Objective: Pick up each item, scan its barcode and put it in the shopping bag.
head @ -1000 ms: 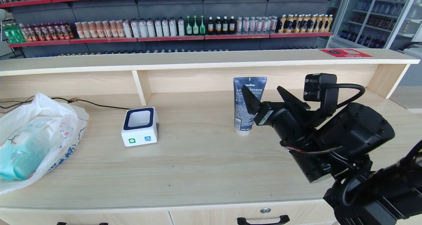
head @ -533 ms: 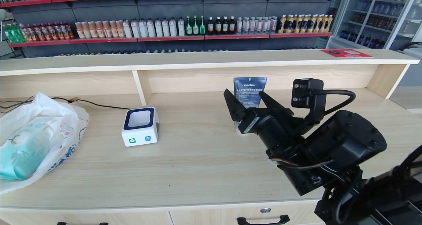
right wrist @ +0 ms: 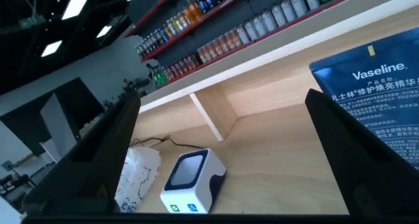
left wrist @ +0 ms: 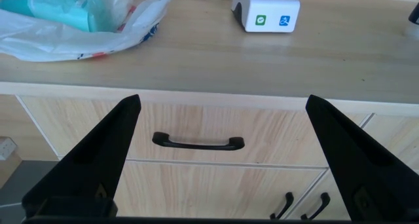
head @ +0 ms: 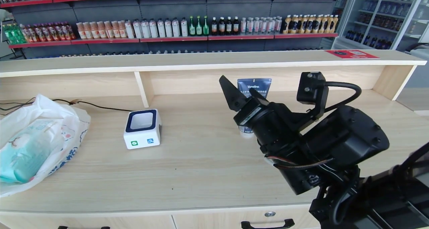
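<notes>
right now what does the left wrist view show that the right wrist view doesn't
Left wrist view, not the right: the drawer fronts below the counter, with a black drawer handle, framed by the open left gripper. Right wrist view, not the left: the upper part of the blue tube standing just ahead of the open right gripper, the upright divider and the bottle shelves behind. Both: the scanner, the shopping bag and the wooden counter top.
</notes>
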Tool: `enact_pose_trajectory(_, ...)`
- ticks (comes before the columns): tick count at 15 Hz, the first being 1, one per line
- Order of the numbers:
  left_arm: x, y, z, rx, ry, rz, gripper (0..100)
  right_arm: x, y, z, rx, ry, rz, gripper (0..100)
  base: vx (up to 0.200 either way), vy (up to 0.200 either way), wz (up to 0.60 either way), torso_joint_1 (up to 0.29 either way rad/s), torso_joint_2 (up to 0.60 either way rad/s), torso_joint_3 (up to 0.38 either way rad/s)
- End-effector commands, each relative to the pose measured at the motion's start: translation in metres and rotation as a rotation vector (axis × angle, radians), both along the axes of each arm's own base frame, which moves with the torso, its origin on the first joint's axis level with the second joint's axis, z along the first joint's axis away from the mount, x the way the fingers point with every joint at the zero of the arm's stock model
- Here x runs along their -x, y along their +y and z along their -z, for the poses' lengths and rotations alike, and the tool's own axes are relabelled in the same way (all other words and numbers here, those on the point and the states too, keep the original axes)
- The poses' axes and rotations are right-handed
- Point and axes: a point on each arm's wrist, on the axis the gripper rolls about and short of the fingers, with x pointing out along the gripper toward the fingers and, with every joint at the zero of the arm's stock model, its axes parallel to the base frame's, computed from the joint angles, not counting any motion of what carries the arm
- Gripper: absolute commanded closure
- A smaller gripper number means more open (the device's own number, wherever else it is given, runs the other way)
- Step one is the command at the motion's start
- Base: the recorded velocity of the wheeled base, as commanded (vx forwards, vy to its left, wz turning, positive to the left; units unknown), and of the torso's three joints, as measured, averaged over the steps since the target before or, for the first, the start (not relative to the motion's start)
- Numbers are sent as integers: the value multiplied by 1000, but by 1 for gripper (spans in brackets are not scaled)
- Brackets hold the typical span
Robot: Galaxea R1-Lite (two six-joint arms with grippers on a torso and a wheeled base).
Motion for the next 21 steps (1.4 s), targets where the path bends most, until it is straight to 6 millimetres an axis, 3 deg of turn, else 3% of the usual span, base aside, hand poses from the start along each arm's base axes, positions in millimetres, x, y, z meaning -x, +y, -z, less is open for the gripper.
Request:
enact_pose_trajectory(1, 0, 0, 0, 0, -1, 0, 0, 3, -1, -16, -87, -17, -29, 0, 0, 0, 0, 0, 0, 0)
enact_pose_trajectory(4, 0, 0, 0, 0, -1, 0, 0, 2, 0, -23, -283, 52, -77, 0, 0, 0, 0, 0, 0, 0)
enact_pose_trajectory(7, 0, 0, 0, 0, -1, 0, 0, -4, 1, -18, -433, 131, -75, 0, 0, 0, 0, 0, 0, 0)
enact_pose_trajectory(10, 0, 0, 0, 0, -1, 0, 0, -12, 8, -1, -507, 202, -33, 0, 0, 0, 0, 0, 0, 0)
enact_pose_trajectory(15, 0, 0, 0, 0, -1, 0, 0, -5, 22, -8, -626, 226, -122, 0, 0, 0, 0, 0, 0, 0)
enact_pose_trajectory(21, 0, 0, 0, 0, -1, 0, 0, -22, 45, -5, -692, 217, -167, 0, 0, 0, 0, 0, 0, 0)
